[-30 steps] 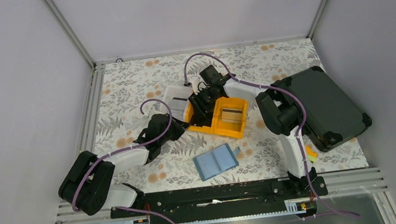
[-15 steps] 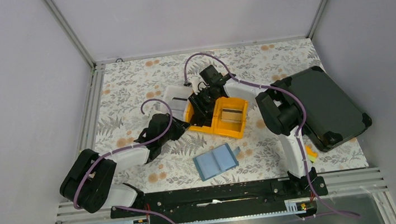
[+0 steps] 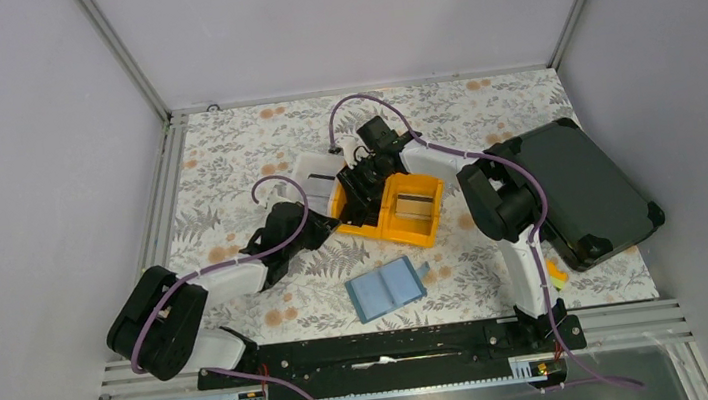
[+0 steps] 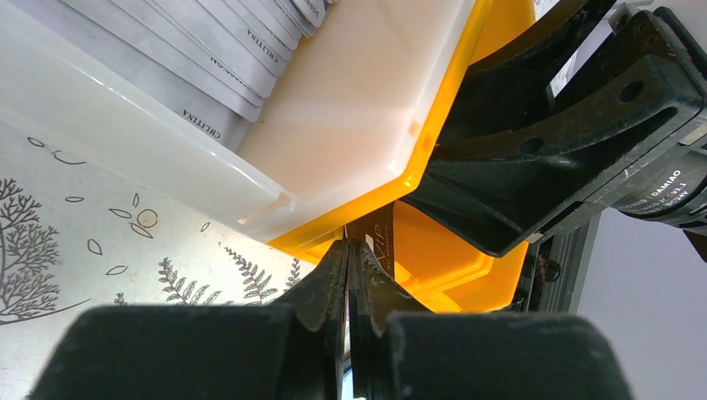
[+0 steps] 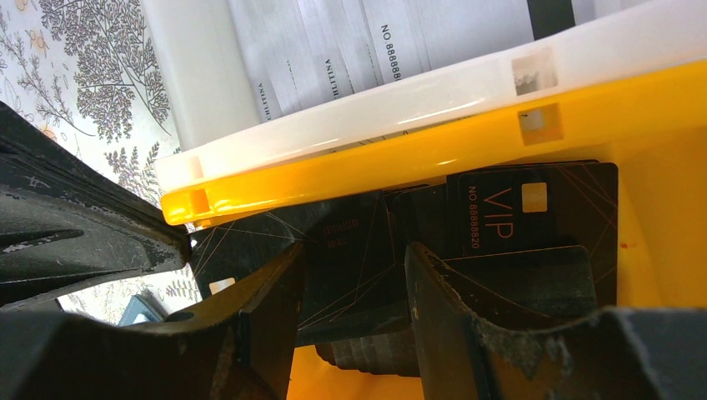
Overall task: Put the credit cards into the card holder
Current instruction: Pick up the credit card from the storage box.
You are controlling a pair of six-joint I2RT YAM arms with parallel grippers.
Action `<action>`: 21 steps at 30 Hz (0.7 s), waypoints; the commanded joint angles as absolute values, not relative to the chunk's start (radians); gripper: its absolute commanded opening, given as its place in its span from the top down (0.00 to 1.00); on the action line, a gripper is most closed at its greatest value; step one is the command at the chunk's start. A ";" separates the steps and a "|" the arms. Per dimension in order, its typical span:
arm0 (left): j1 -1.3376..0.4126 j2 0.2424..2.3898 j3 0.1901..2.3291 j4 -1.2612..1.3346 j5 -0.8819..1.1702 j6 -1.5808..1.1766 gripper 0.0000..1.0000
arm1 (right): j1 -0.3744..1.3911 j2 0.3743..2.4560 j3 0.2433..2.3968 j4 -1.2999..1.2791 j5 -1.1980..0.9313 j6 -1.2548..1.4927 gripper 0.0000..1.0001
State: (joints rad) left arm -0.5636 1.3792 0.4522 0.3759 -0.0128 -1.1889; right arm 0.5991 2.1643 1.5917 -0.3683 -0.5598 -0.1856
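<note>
Left pincer (image 4: 348, 260): clamped on black VIP credit card (image 4: 377, 237) at near-left corner of orange bin (image 4: 467, 250). Right pincer (image 5: 352, 262): half-spread over black cards (image 5: 534, 208) inside bin. Card holder (image 3: 387, 290): open, near-centre surface (image 3: 224, 154).

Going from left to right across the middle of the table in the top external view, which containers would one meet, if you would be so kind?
white bin → orange bin → black hard case

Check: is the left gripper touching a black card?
Touching. The left wrist view shows the left gripper pinched shut on the edge of a black VIP card at the orange bin.
</note>
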 commanded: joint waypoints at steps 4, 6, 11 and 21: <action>-0.566 1.322 0.479 0.418 -0.030 -1.209 1.00 | 0.598 2.115 1.576 -0.389 -0.517 -0.189 0.45; -0.566 1.307 0.479 0.422 -0.031 -1.221 1.00 | 0.598 2.106 1.574 -0.383 -0.502 -0.187 0.43; -0.566 1.293 0.483 0.435 -0.023 -1.241 1.00 | 0.598 2.076 1.557 -0.341 -0.454 -0.165 0.40; -0.563 1.218 0.470 0.432 -0.027 -1.205 1.00 | 0.592 1.960 1.525 -0.231 -0.250 -0.082 0.33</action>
State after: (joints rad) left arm -0.5636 1.2747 0.4519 0.3725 -0.0139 -1.2240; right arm 0.5991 2.0773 1.5337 -0.3084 -0.3756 -0.1387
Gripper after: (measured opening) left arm 0.014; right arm 0.656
